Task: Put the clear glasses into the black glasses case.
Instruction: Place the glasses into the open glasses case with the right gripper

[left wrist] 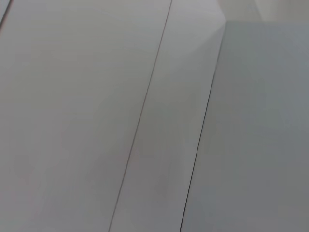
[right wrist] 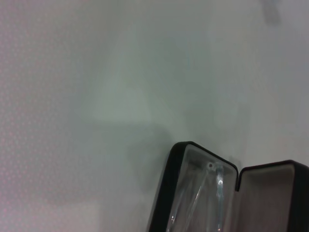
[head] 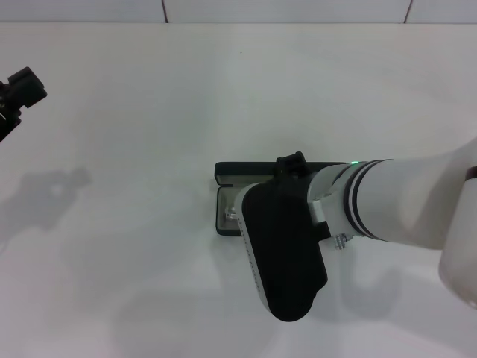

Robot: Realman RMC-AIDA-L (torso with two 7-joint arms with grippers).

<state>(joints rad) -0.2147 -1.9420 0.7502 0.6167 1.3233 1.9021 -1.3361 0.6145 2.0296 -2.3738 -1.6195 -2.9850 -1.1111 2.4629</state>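
There is one slim black glasses case [head: 223,173] with a grey inside, lying open right under the right gripper. Inside it is one pair of clear plastic glasses [right wrist: 212,193]. There are two robot arms, one at the case and one far off to its left.

case [head: 223,173] open at table [head: 134,283] centre, glasses [right wrist: 212,193] inside; right arm [head: 358,201] over it; left gripper [head: 22,89] far left.

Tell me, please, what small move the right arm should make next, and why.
Probably keep the right gripper low and shift it to the right at the black glasses case: the clear glasses already seem to lie in its open tray, lid raised. The left gripper sits parked far left.
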